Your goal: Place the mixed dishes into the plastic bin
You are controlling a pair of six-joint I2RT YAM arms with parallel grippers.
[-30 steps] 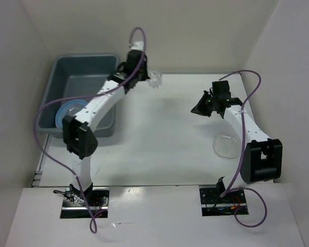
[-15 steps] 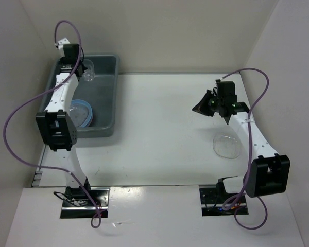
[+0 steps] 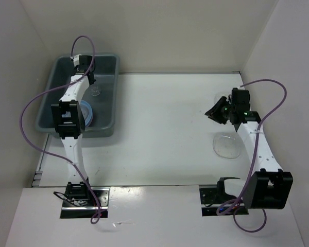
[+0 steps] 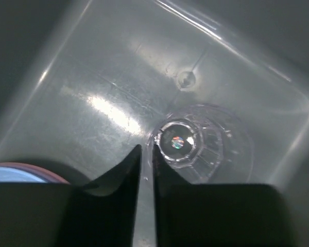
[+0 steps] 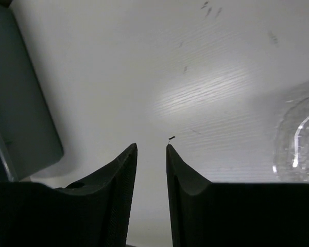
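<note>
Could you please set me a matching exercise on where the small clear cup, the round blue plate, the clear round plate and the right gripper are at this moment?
Things:
1. small clear plastic cup
2. round blue plastic plate
3. clear transparent round plate
4. right gripper

Places:
A. lying on the white table, outside the bin
B. inside the grey-blue plastic bin, at the fingertips of the left gripper
C. over bare table, with nothing between its fingers
D. lying flat at the bin's near end

Pairs: 1-B, 2-D, 3-A, 4-C
</note>
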